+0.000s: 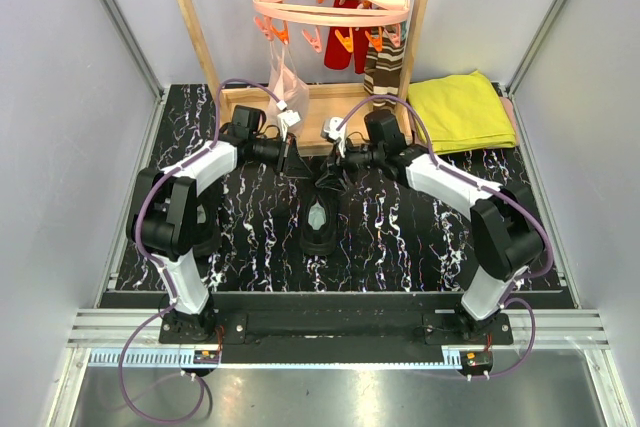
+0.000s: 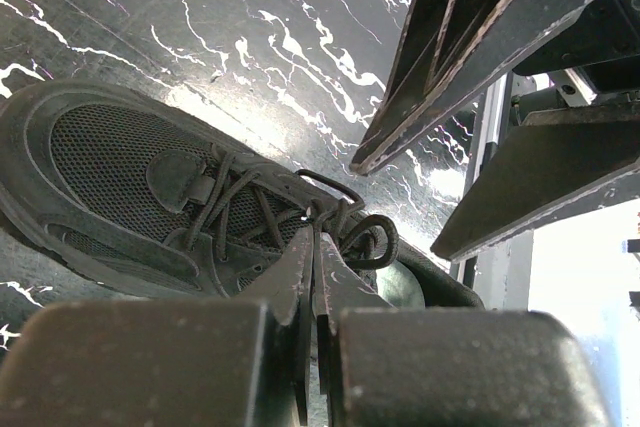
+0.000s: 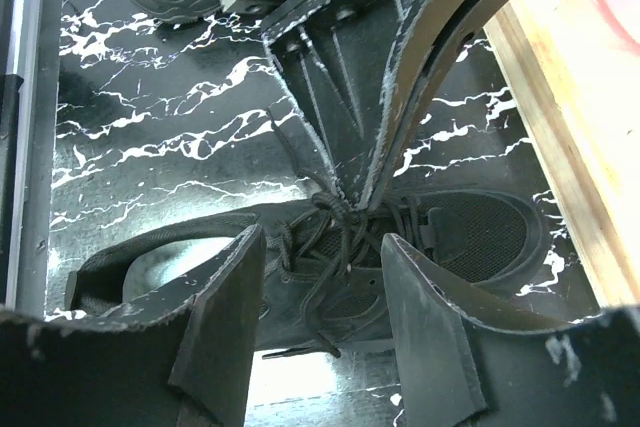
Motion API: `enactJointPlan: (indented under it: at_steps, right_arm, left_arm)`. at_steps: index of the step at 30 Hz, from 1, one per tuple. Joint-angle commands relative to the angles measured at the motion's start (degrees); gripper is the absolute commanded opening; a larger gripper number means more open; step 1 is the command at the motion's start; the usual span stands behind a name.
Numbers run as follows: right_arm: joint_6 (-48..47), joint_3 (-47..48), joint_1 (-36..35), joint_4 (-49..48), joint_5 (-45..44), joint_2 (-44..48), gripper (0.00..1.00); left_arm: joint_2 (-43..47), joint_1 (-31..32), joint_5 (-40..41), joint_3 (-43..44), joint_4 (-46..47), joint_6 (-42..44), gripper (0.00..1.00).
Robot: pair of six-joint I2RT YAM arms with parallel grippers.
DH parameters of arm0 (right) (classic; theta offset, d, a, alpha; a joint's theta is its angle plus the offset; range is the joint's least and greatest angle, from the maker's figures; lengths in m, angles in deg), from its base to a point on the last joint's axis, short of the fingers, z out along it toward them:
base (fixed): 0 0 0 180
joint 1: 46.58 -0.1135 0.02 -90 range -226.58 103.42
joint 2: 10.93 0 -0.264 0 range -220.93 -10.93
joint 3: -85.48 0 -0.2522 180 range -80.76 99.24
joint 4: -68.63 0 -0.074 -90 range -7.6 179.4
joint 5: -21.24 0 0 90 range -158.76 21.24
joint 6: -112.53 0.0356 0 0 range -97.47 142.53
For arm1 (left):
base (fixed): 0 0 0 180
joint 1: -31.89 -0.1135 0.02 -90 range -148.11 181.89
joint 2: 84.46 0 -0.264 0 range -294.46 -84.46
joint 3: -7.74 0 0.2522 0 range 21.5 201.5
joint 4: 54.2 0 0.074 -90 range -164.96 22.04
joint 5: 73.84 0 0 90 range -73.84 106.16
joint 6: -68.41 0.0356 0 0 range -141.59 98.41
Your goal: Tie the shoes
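The left pincer [image 2: 313, 247] is pressed together, its tips at the lace crossing of the shoe [image 2: 120, 167] mid-table [image 2: 250, 27]; whether a strand is caught I cannot tell. The laces [image 2: 372, 235] look thin, limp and likely to slip, so they are best pinched close to the loop. The second shoe [image 1: 320, 229] sits off to the left, under the left arm. The right pincer [image 3: 322, 239] hovers with its jaws apart over the knot.

Black marble-pattern counter [image 1: 250, 237] with white veins, glossy glare patches. Pale grey walls [image 1: 50, 97] on three sides, metal corner posts [image 1: 118, 17]. Wooden rack [image 1: 190, 17] at back, pink clip hanger [image 1: 330, 2] hanging between its posts. Yellow towel [image 1: 458, 112] at back right. Metal rail [image 1: 340, 332] along near edge.
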Motion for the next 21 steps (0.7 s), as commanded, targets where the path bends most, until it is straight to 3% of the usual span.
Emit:
enactJointPlan:
  at_steps: [1, 12, 21]
  right_arm:
    - [-0.23, 4.09, -0.11, 0.86, 2.25, -1.17, 0.58]
    - [-2.25, 6.29, -0.99, 2.00, 2.69, -3.02, 0.48]
    - [-5.15, 5.15, -1.34, 5.25, 1.73, -1.96, 0.24]
  left_arm:
    - [3.19, 0.13, 0.74, -0.23, 2.43, 0.26, 0.00]
    - [2.84, 0.40, 1.09, -0.23, 2.25, 0.25, 0.00]
    - [3.46, 0.40, 1.53, -0.40, 1.90, 0.25, 0.00]
